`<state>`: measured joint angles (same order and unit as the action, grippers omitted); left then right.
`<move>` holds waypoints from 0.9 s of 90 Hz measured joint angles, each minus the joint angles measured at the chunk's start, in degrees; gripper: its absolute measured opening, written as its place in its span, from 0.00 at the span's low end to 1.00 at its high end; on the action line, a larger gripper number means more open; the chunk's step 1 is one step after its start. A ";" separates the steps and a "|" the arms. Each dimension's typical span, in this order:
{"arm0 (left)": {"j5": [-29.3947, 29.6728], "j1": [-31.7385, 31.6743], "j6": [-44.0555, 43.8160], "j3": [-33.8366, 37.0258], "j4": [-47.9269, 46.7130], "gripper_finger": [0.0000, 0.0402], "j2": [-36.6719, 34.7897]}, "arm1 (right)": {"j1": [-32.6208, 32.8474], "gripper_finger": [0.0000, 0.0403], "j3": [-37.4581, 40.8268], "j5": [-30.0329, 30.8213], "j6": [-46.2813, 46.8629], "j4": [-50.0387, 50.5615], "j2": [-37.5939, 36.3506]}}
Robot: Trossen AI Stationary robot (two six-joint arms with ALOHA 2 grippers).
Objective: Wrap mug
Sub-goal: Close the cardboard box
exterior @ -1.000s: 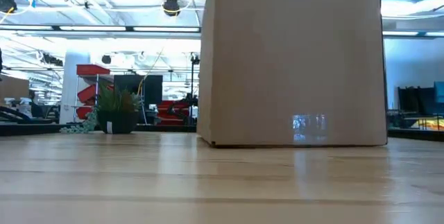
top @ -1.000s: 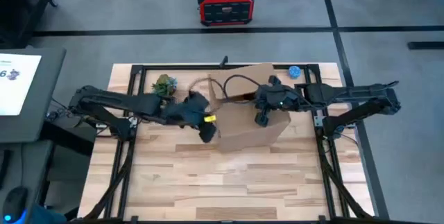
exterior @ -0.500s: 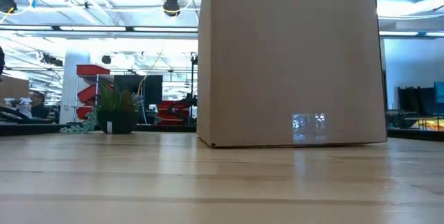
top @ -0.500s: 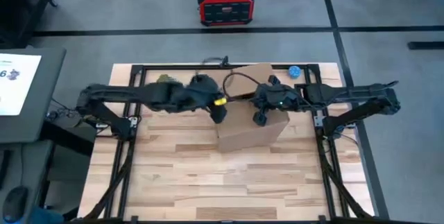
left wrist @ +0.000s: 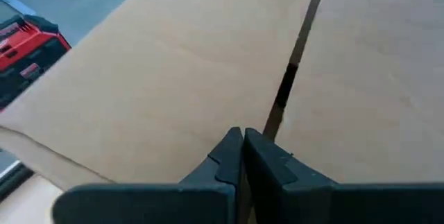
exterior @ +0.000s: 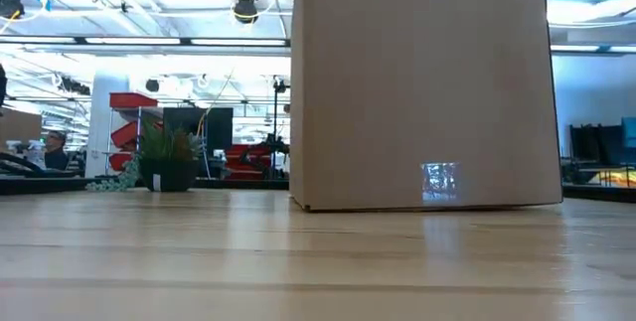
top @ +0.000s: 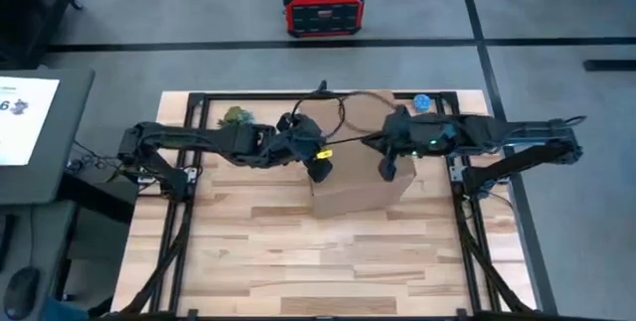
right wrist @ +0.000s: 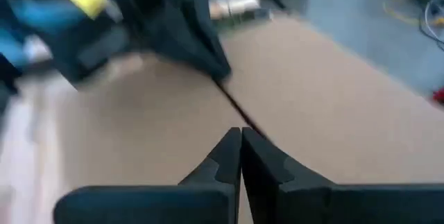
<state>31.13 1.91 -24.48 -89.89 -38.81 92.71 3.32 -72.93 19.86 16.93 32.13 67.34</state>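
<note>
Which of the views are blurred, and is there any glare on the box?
Right wrist view: left gripper smeared by motion blur. Left wrist view: sharp on the cardboard box. Low view: bright ceiling lights wash out the background, and a pale reflection patch sits on the box front.

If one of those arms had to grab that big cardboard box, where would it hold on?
Probably a top flap of the cardboard box, coming down from above. The box stands upright with wide flat walls, likely too wide to span, while the flaps meet at a seam on top, offering a thin edge if one lifts.
</note>
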 joint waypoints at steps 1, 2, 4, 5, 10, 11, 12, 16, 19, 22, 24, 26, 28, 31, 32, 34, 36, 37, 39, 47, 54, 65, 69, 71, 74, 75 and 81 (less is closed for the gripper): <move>0.02 0.00 0.06 0.00 0.00 0.00 0.00 | -0.03 0.00 0.00 0.33 0.89 -0.27 0.10; 0.05 0.00 0.14 0.00 0.00 0.00 0.00 | -0.08 0.00 0.00 0.88 1.90 -0.48 0.27; 0.21 -0.02 0.35 0.02 0.00 0.00 0.02 | -0.21 0.00 0.02 1.96 3.93 -0.81 0.68; 0.24 -0.04 0.50 0.04 0.03 0.00 0.02 | -0.29 0.00 0.02 2.55 4.94 -0.98 0.95; 0.31 -0.17 1.21 0.06 0.23 0.00 0.02 | -0.56 0.00 0.02 5.73 9.48 -1.56 2.76; 0.31 -0.20 1.31 0.07 0.27 0.00 0.02 | -0.60 0.00 0.02 6.44 10.22 -1.58 3.20; 0.31 -0.22 1.40 0.07 0.31 0.00 0.02 | -0.65 0.00 0.02 7.17 10.84 -1.57 3.74; 0.31 -0.32 1.73 0.07 0.45 0.00 0.02 | -0.73 0.00 0.02 10.16 12.65 -1.50 5.98; 0.39 -0.38 2.16 0.08 0.61 0.00 0.02 | -0.55 0.00 0.02 12.30 13.19 -1.42 7.77; 0.58 -0.46 2.74 0.10 0.66 0.00 0.04 | -0.42 0.00 0.05 14.10 13.28 -1.35 9.77; 0.62 -0.54 3.19 0.12 0.64 0.00 0.04 | -0.40 0.00 0.07 15.16 13.30 -1.34 10.90; 0.62 -0.61 3.62 0.13 0.58 0.00 0.01 | -0.39 0.00 0.10 16.08 13.43 -1.32 11.98; 0.64 -0.63 3.93 0.14 0.24 0.00 -0.18 | -0.34 0.00 0.11 16.96 13.71 -1.44 12.96; 0.66 -0.66 4.21 0.26 -0.32 0.00 -0.50 | -0.29 0.00 0.03 17.95 14.78 -1.82 14.06; 0.66 -0.66 4.27 0.26 -0.40 0.00 -0.59 | -0.28 0.00 -0.02 18.06 15.24 -1.88 14.35; 0.66 -0.66 4.31 0.26 -0.56 0.00 -0.85 | -0.28 0.00 -0.11 18.09 16.20 -1.97 14.83; 0.66 -0.66 4.27 0.26 -0.99 0.00 -1.29 | -0.29 0.00 -0.19 18.08 17.13 -2.02 15.27; 0.66 -0.66 4.15 0.27 -1.32 0.00 -1.59 | -0.29 0.00 -0.21 18.08 17.54 -2.07 15.44; 0.65 -0.66 3.91 0.28 -1.98 0.00 -2.21 | -0.29 0.00 -0.22 18.11 18.25 -2.17 15.93; 0.73 -0.25 2.40 0.26 -4.20 0.00 -5.24 | 0.19 0.00 -0.26 18.86 20.56 -2.28 17.13; 0.79 0.32 0.70 0.26 -8.33 0.00 -8.03 | 0.54 0.00 -0.24 18.95 21.32 -2.21 17.16; 0.73 1.50 -2.05 0.24 -16.08 0.00 -11.25 | 1.86 0.00 -0.19 19.05 24.70 -1.32 16.73; 0.74 1.87 -3.20 0.24 -18.37 0.00 -12.16 | 2.77 0.00 -0.15 19.15 26.85 -1.03 16.69; 0.74 2.08 -3.77 0.24 -19.37 0.00 -12.54 | 3.33 0.00 -0.15 19.17 28.00 -0.95 16.69; 0.75 2.37 -4.75 0.22 -20.87 0.00 -13.07 | 4.19 0.00 -0.15 19.13 29.43 -0.93 16.69; 0.77 2.48 -5.07 0.22 -21.26 0.00 -13.19 | 4.49 0.00 -0.15 19.11 29.97 -0.92 16.69; 0.84 3.02 -6.88 0.20 -22.56 0.00 -13.73 | 6.36 0.00 -0.13 18.66 33.32 -0.89 16.72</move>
<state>31.97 4.93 -31.36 -89.69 -61.36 78.98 9.67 -73.06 38.52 50.25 31.24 84.06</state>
